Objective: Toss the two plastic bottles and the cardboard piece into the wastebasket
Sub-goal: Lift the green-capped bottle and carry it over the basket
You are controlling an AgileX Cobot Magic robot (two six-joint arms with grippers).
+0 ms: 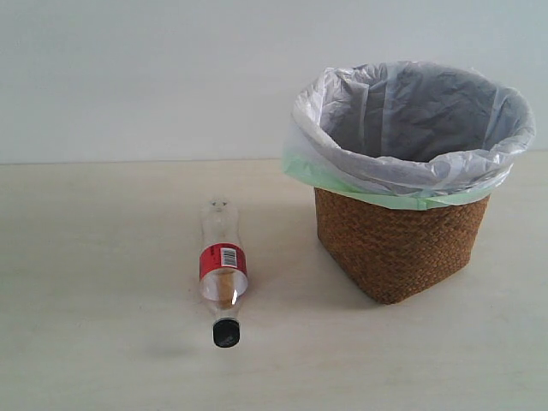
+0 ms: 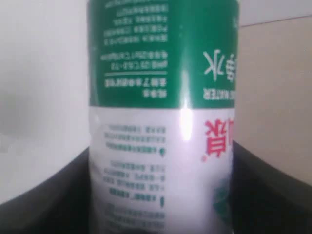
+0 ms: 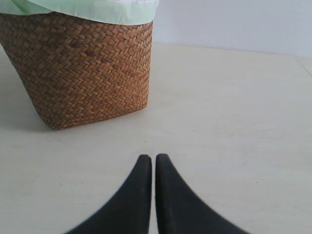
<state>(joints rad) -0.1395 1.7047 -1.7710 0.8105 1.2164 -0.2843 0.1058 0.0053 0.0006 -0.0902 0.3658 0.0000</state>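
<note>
The red-label bottle (image 1: 222,267) with its black cap lies on the table, cap towards the front, left of the wastebasket (image 1: 399,244). The exterior view shows neither arm. In the left wrist view the green-and-white-label bottle (image 2: 163,87) fills the frame, gripped between the dark fingers (image 2: 44,204) of my left gripper (image 2: 161,195), which is shut on it. My right gripper (image 3: 153,158) is shut on nothing and hovers low over the table, with the wastebasket (image 3: 83,68) a short way ahead of it. The cardboard piece is out of view.
The basket's grey-white liner (image 1: 411,128) folds over its rim with a pale green edge. A pale wall (image 1: 171,77) rises behind the beige table (image 1: 94,282).
</note>
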